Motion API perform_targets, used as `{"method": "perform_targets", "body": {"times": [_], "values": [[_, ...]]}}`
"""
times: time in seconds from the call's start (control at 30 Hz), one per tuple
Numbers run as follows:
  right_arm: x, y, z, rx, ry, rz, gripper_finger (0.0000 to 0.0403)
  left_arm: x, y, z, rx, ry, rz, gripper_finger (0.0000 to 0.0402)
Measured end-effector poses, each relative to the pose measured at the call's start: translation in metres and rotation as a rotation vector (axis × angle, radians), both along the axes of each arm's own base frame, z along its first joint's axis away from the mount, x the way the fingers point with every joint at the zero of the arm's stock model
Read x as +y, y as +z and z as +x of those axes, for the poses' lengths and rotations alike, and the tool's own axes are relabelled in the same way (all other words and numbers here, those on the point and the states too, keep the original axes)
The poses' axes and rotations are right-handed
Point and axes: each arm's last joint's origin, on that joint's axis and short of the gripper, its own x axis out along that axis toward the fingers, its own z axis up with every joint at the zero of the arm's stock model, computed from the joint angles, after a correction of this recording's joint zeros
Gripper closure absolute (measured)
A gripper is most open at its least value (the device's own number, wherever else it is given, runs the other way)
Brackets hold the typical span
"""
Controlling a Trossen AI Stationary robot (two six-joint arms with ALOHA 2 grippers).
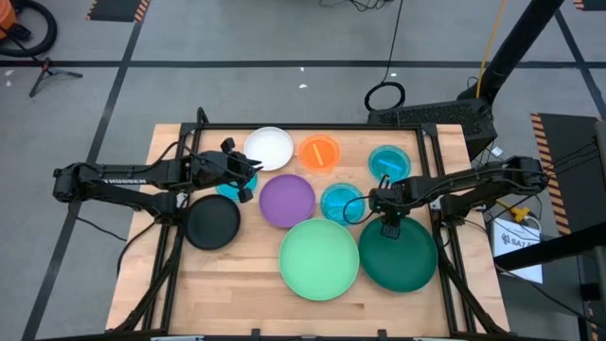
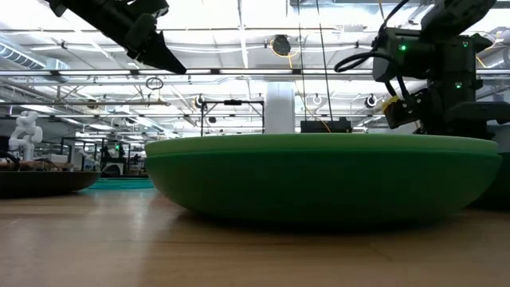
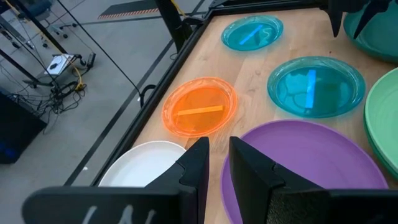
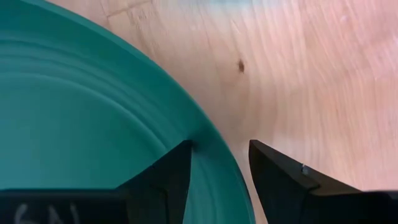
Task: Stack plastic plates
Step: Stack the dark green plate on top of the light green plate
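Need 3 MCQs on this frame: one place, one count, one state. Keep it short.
1. Which plate lies under the right claw?
A. white plate
B. dark green plate
C. black plate

2. How many orange plates show?
A. one
B. two
C. three

3. How do the right claw's jaws stand?
A. open, astride the plate's rim
B. shut in mid-air
C. shut on the purple plate

Key:
1 B: the high view puts the claw over the dark green plate.
2 A: only one orange plate is on the table.
3 A: the right wrist view shows one jaw on each side of the rim.
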Motion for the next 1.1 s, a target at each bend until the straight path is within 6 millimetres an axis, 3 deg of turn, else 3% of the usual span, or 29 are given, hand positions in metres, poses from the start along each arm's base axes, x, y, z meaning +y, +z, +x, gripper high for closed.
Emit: {"method": "perform_targets", "body": {"times": [0.7,1.1], "values": [[0.0001,0.0,0.0003,-0.004,0.021,0.0,0.0249,0.0,0.0,0.0,0.0,0.0,0.0,0.0332],[0.0008,0.0062,-0.0014,0.044,0.058,0.024,0.0337,0.0001,0.0004,0.0002,-0.004,0.0,0.0,0.0332]]}}
